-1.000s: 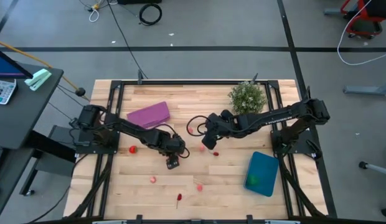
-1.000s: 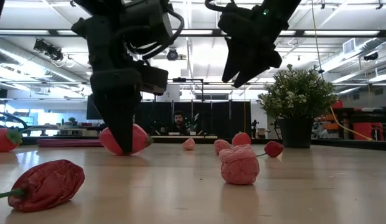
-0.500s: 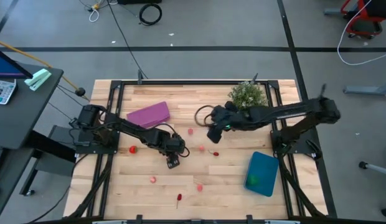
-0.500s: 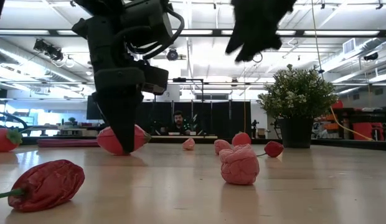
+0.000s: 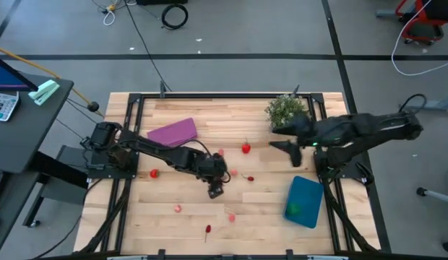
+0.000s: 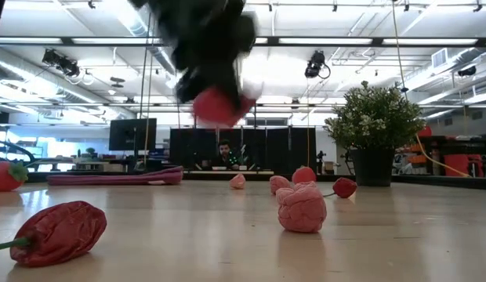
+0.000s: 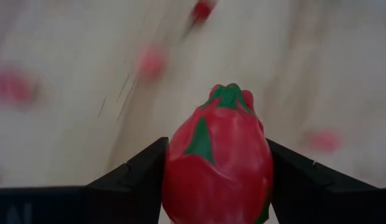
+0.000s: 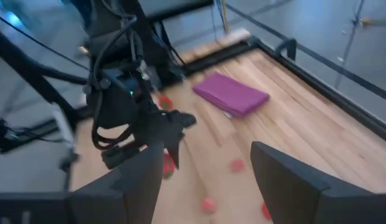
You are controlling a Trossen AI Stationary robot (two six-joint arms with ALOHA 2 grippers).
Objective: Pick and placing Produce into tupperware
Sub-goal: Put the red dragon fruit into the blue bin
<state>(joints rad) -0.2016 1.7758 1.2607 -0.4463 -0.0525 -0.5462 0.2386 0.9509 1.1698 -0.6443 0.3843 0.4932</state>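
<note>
Dragonfruit-like toy, red with green leaf tips, sat clamped in the left pincer, its long axis running along the fingers and its green tip pointing forward, away from the wrist. From above, that left pincer hung over the middle of the worktop, well to the left of the teal tupperware. From table height the red toy was up in the air, clear of the wood.

Right pincer hovered high above the tupperware's far edge, beside the potted plant; its fingers stood wide apart with nothing between them.

Tupperware lay with its long axis tilted slightly off the worktop's edge, something green inside it. Loose produce lay scattered to the tupperware's left: a red piece near the middle, a small red one far left, pink bits toward the near edge. Purple flat object lay at the far left.
</note>
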